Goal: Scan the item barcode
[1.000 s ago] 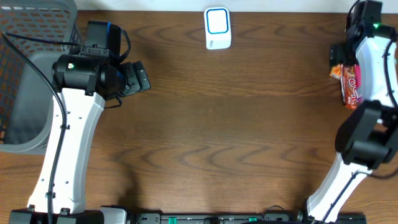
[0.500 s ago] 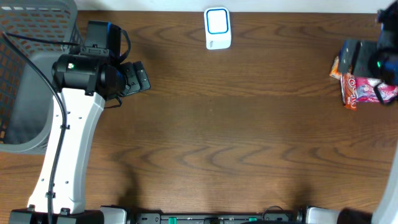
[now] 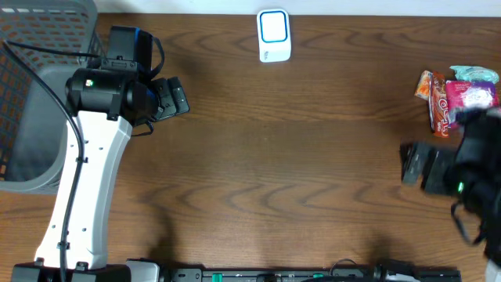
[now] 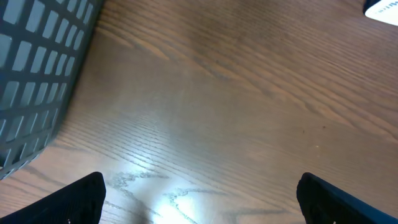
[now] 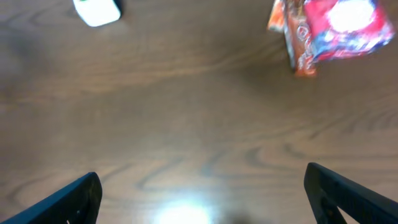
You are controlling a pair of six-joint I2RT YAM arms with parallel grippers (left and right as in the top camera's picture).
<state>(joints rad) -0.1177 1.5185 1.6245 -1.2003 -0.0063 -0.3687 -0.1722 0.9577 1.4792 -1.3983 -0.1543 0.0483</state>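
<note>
Two hands are standing open and empty over the desk [image 3: 297, 157]. The left hand [image 3: 178, 98] is hovering beside the grey basket [image 3: 39, 47] on the 9 o'clock side, well apart from the goods. The right hand [image 3: 409, 163] is hovering on the 3 o'clock side, much nearer. Snack packets [image 3: 462, 92] are lying on the desk at about 1 o'clock from it, near but untouched. The orange packet [image 3: 441, 106] is running roughly 12 to 6. The scanner [image 3: 274, 35] is sitting at 12 o'clock. Judgement: the pickup is falling to the right hand.
</note>
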